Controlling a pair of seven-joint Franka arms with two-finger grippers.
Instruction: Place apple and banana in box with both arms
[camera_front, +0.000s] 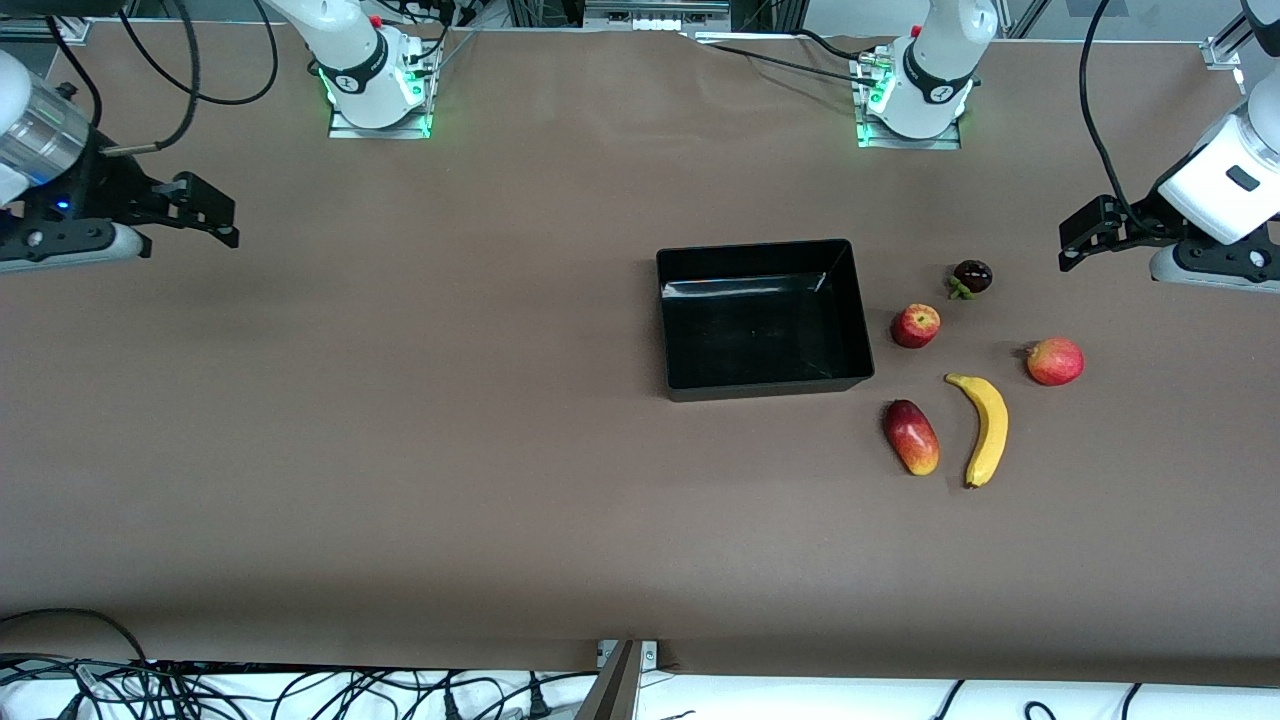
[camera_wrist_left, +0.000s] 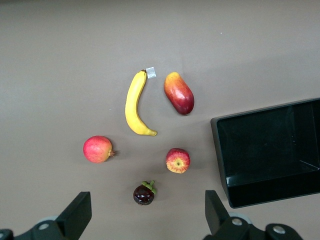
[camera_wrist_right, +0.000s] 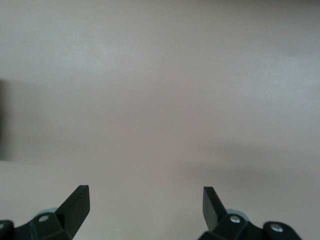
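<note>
The black box (camera_front: 762, 384) (camera_wrist_left: 219, 150) stands empty near the table's middle. The small red apple (camera_front: 915, 325) (camera_wrist_left: 177, 160) lies beside it, toward the left arm's end. The yellow banana (camera_front: 988, 428) (camera_wrist_left: 134, 102) lies nearer the front camera than the apple. My left gripper (camera_front: 1072, 245) (camera_wrist_left: 146, 212) hangs open and empty over the table past the fruits, at the left arm's end. My right gripper (camera_front: 225, 222) (camera_wrist_right: 145, 197) hangs open and empty over bare table at the right arm's end, well away from the box.
An oblong red-yellow fruit (camera_front: 911, 437) (camera_wrist_left: 179, 93) lies beside the banana, on its box side. A larger red-orange round fruit (camera_front: 1055, 361) (camera_wrist_left: 97, 149) lies toward the left arm's end. A dark purple fruit (camera_front: 972, 276) (camera_wrist_left: 144, 194) sits farther from the front camera than the apple.
</note>
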